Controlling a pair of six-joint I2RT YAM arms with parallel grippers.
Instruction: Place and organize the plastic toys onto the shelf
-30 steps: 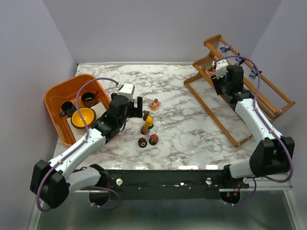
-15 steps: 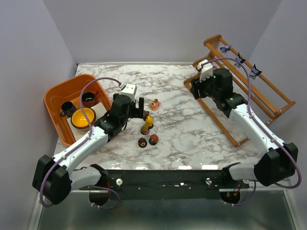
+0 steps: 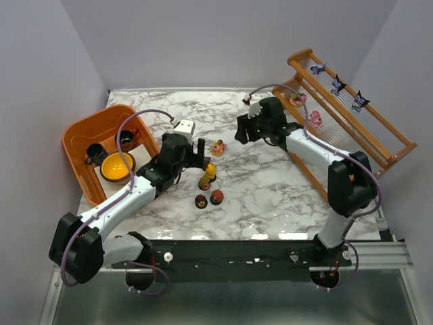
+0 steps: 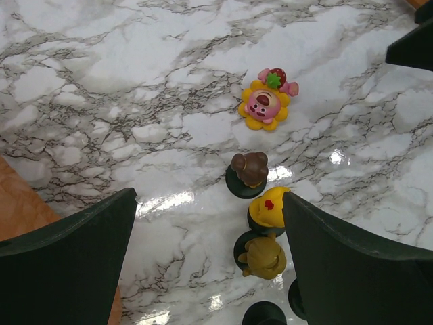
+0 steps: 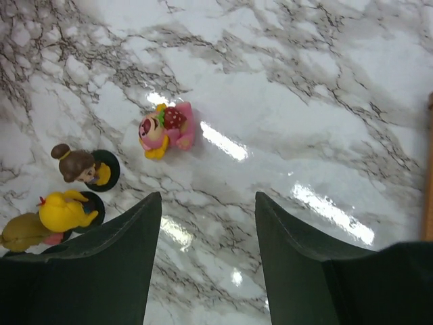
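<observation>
shelf toys tiny, indistinct (top view)

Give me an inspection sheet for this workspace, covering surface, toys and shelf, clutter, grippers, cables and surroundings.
Surface: marble table, glossy, no spills seen.
Job's things: six toys loose mid-table, one a pink flower-faced figurine; wooden shelf holds three purple-black figurines on the upper tier, two pink figurines lower.
Clutter: orange tub with two dark cups and a yellow bowl.
Grippers: left gripper open above the loose toys; right gripper open, empty.
Cables: purple cables looped along both arms.
Surroundings: plain pale walls.
</observation>
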